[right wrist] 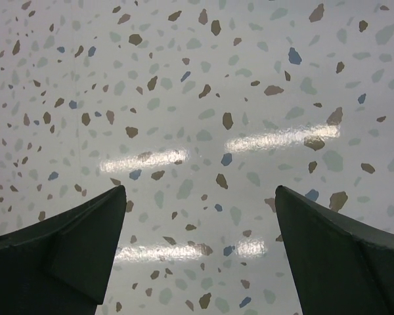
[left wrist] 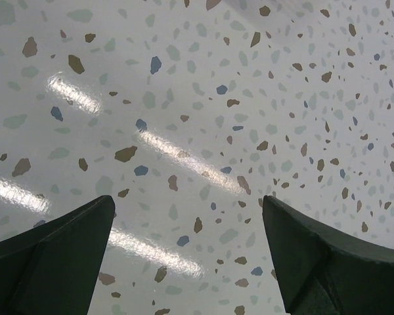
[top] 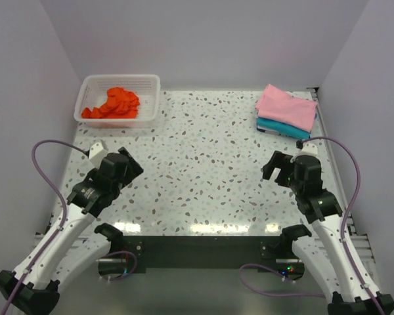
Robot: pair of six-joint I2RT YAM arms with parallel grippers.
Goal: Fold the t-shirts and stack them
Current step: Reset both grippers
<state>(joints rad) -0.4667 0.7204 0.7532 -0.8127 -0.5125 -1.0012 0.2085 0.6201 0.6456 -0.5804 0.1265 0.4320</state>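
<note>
A folded light pink t-shirt (top: pixel 287 106) lies on top of a folded teal blue t-shirt (top: pixel 279 126) at the table's far right. An orange-red t-shirt (top: pixel 113 105) lies crumpled in the white mesh basket (top: pixel 155 98) at the far left. My left gripper (top: pixel 132 163) is open and empty over bare tabletop at the near left; its wrist view (left wrist: pixel 188 200) shows only speckled table between the fingers. My right gripper (top: pixel 274 167) is open and empty at the near right, below the stack; its wrist view (right wrist: pixel 200 190) also shows only table.
The speckled tabletop (top: pixel 203 164) has white walls at the back and sides. The basket stands in the far left corner, the shirt stack in the far right corner. Purple cables loop beside both arms.
</note>
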